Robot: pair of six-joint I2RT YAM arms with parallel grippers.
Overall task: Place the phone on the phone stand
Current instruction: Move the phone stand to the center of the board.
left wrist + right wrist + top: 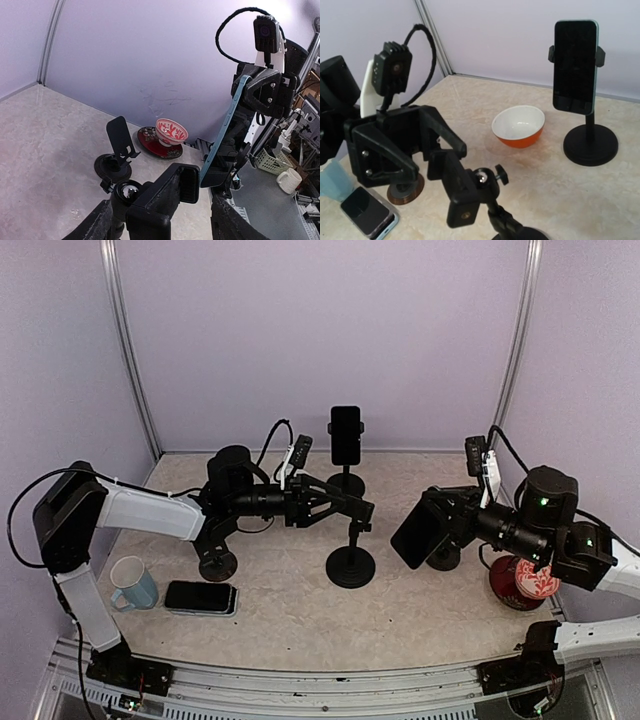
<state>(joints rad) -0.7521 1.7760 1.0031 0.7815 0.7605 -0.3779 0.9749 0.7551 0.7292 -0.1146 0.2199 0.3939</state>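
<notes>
Top view looks down from above the near edge across the whole table point(420, 610). Left wrist view faces right, right wrist view left, both close on the middle phone stand point(351, 565).

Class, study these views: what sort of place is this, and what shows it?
Probably a robotics lab test cell. A left arm and right arm are bolted at the near edge of the table, plain lilac panels wall it in, and props such as a phone stand and a mug are laid out.
</notes>
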